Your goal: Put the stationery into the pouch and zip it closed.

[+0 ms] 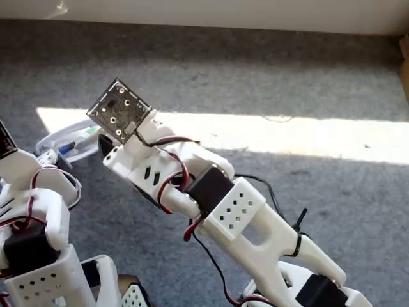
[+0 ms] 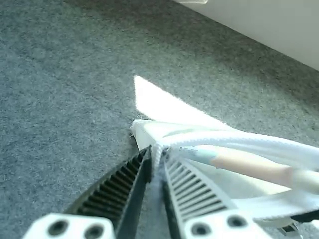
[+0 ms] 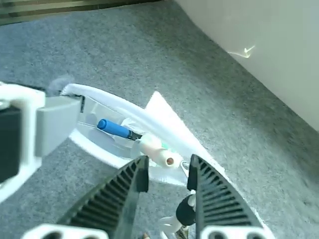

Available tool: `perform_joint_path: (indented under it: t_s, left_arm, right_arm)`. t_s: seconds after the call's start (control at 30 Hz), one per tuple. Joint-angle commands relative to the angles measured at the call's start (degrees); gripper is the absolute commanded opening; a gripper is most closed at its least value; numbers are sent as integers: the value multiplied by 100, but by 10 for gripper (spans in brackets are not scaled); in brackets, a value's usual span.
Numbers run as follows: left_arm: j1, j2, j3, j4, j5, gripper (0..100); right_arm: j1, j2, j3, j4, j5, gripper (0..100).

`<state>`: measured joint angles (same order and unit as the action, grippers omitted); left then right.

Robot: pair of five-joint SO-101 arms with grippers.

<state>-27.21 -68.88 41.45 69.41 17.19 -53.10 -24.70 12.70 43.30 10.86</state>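
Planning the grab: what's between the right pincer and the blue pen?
A pale pen with a green band, lying in the pouch; the right wrist view shows it.

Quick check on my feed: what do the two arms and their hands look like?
The left arm and right arm are white plastic with black motor blocks, rows of vent holes and red, black and white cables. The right carries a bare square circuit board. The left hand and right hand have ribbed, tapering fingers.

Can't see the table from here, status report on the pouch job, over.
Left gripper jaws shut on pouch end. Right gripper jaws open above it. Pens inside, zip open.
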Motion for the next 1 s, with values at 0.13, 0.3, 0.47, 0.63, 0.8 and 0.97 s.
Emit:
perform_joint_path:
  t_s: [0.13,0.3,0.47,0.63,0.8,0.97]
  left_arm:
    - [40,-84,-40,-158,-44,7]
    - [40,-84,-40,-158,-44,7]
    - [40,-84,-40,-158,-44,7]
    - [40,-84,-40,-158,-44,7]
    - [40,-84,-40,-158,-44,7]
    - [40,-84,-40,-158,-44,7]
  right_arm:
    - [365,-813,-655,57,-545,124]
    - [822,-778,-778,57,-941,123]
    - [848,-453,-901,66,-1073,101]
    - [831,-180,-1745,637,-1881,84]
    - [646,435,-2958,1684,-2497,84]
    - [541,1112,-4110,2642,-2752,85]
